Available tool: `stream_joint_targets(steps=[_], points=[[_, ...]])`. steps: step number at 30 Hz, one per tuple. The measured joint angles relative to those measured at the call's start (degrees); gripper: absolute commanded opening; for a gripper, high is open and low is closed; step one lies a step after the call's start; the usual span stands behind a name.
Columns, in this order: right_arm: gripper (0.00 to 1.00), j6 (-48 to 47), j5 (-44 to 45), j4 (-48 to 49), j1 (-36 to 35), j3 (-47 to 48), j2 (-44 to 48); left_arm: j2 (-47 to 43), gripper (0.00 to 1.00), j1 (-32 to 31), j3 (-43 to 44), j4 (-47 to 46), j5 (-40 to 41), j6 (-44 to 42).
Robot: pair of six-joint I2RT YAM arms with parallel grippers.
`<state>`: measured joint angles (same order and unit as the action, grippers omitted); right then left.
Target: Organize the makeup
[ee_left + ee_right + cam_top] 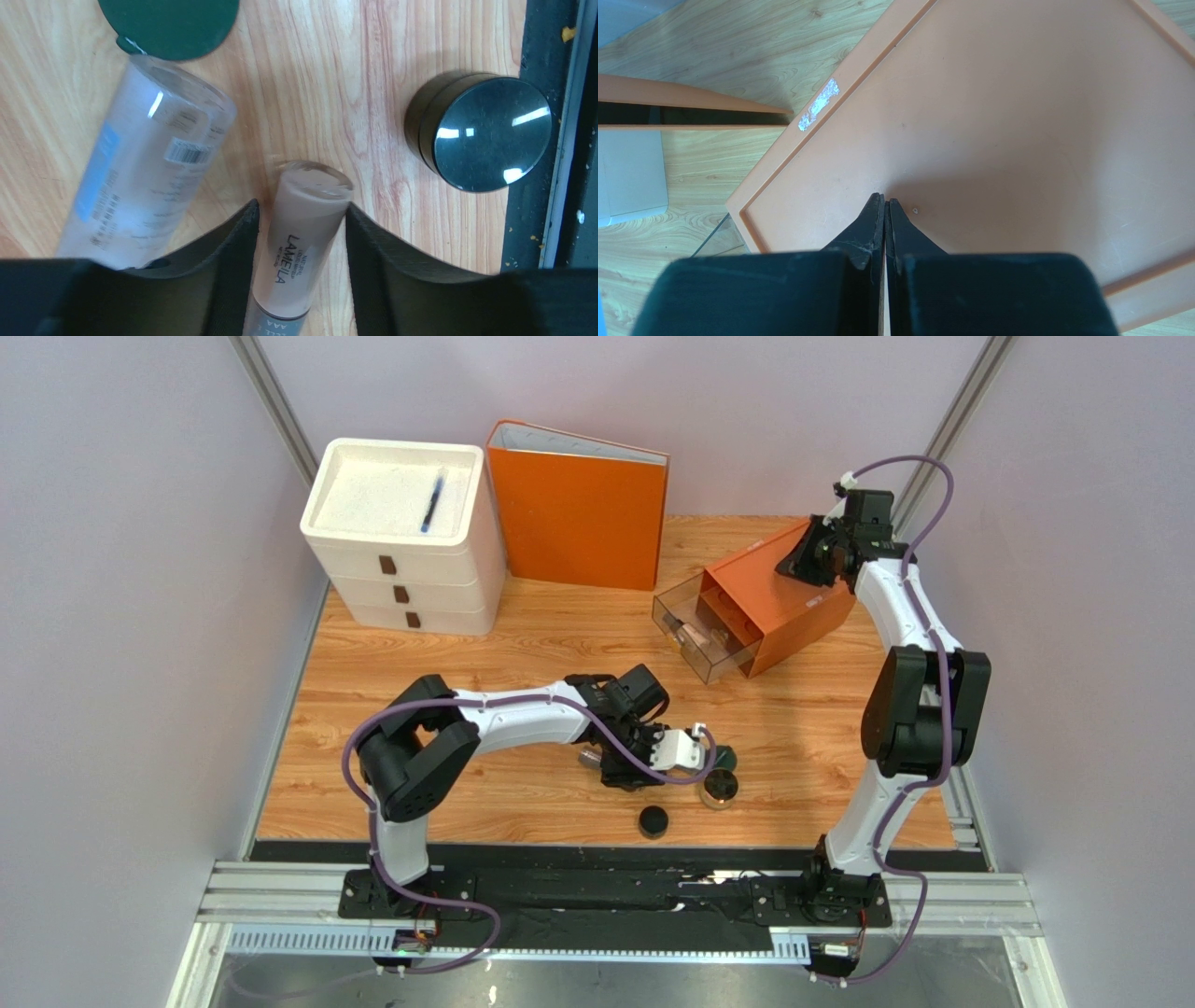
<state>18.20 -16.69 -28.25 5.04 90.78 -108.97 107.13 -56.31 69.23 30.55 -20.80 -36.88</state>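
left claw [300, 210] seen apart, straddling beige foundation bottle [303, 238] that's laid flat on worktop [351, 70], bit of gap left on one side so not clamped. clear tube [144, 168] laid just beside bottle, dark green compact [172, 24] touching tube's far end, black round pot [484, 133] parked near worktop edge. right claw [886, 206] pressed together, held over orange box [1032, 126] top, well apart from all that
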Motion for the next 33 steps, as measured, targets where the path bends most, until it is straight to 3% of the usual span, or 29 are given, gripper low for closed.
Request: stream_joint_targets(steps=[1,2,11,16,22,26,33], points=[[0.00,0.0,0.0,0.0,0.0,0.0,0.0,0.4,0.07,-0.4,0.7,0.2,0.6,-0.2],[0.00,0.0,0.0,0.0,0.0,0.0,0.0,0.7,0.00,-0.7,1.2,0.4,1.1,-0.3],[0.00,0.0,0.0,0.0,0.0,0.0,0.0,0.5,0.00,-1.5,1.9,2.4,2.6,-0.6],[0.00,0.0,-0.1,0.0,0.0,0.0,0.0,-5.1,0.00,-1.5,-3.3,5.9,5.9,-0.5],[0.00,0.0,-0.2,0.0,0.0,0.0,0.0,-13.1,0.00,-1.4,-3.8,9.1,10.1,0.5],[0.00,0.0,-0.2,0.0,0.0,0.0,0.0,-15.1,0.00,-0.6,2.0,9.1,11.5,2.7],[0.00,0.0,-0.3,0.2,0.0,-0.2,0.1,-10.6,0.00,4.1,20.7,4.1,8.0,10.3]])
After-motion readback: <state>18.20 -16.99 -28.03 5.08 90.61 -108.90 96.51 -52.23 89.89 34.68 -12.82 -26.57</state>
